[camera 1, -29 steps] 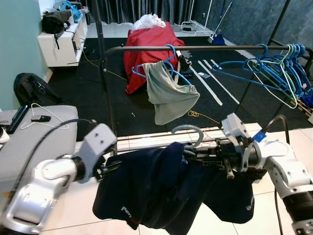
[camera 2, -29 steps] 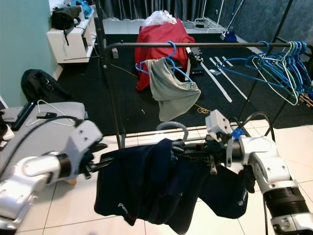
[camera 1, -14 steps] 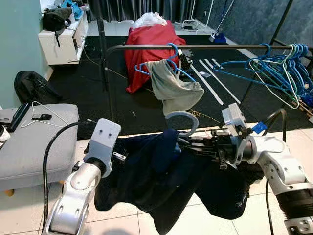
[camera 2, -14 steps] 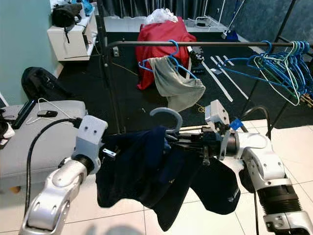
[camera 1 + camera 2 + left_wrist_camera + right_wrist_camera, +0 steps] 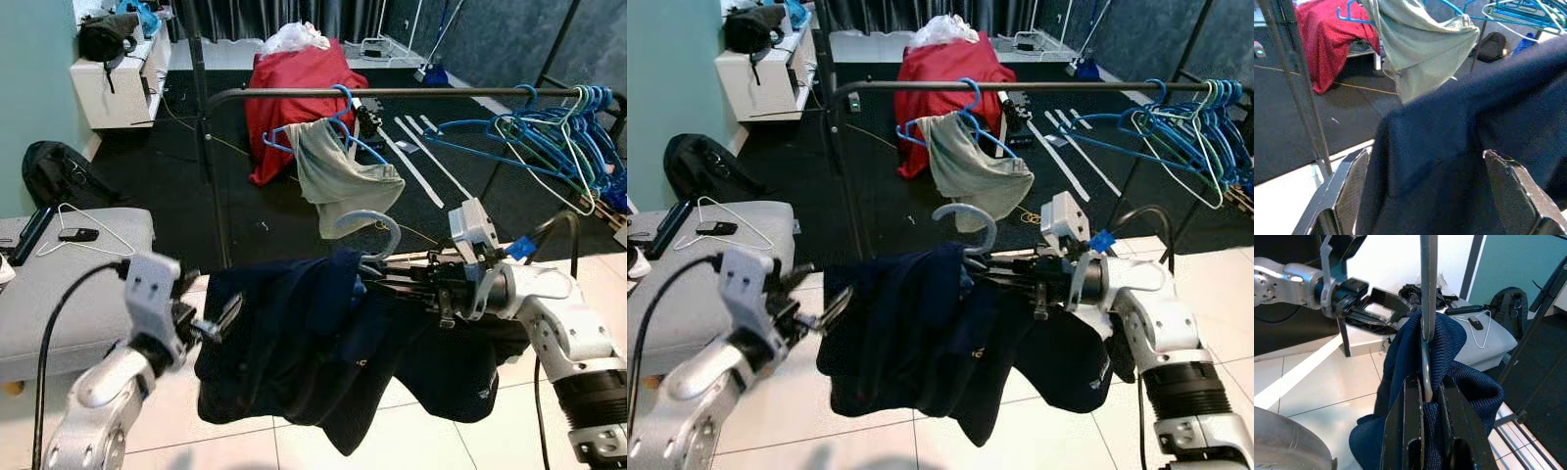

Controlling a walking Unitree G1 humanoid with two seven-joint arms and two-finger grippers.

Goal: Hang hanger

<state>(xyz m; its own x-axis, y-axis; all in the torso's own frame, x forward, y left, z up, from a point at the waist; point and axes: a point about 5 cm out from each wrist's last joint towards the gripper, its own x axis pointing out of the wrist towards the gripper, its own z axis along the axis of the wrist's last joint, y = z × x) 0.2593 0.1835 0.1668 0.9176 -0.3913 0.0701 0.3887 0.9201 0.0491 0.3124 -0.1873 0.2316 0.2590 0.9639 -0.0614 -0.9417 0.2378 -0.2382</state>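
Carrying the loaded hanger up to the rail

The clothes rail point(image 5: 392, 94) runs above and beyond my right pincer point(image 5: 384, 279), with a bare stretch between the grey garment point(image 5: 343, 176) and the bunch of blue hangers point(image 5: 549, 137); I judge that gap the place to aim for. The dark blue garment point(image 5: 323, 352) drapes heavily under and beside my right pincer, so I should lift slowly to limit swing. The hanger point(image 5: 367, 235) has its neck pinched between my right fingers, hook upright just above them. My left pincer point(image 5: 217, 319) is spread, apart from the cloth's edge, and should stay clear.
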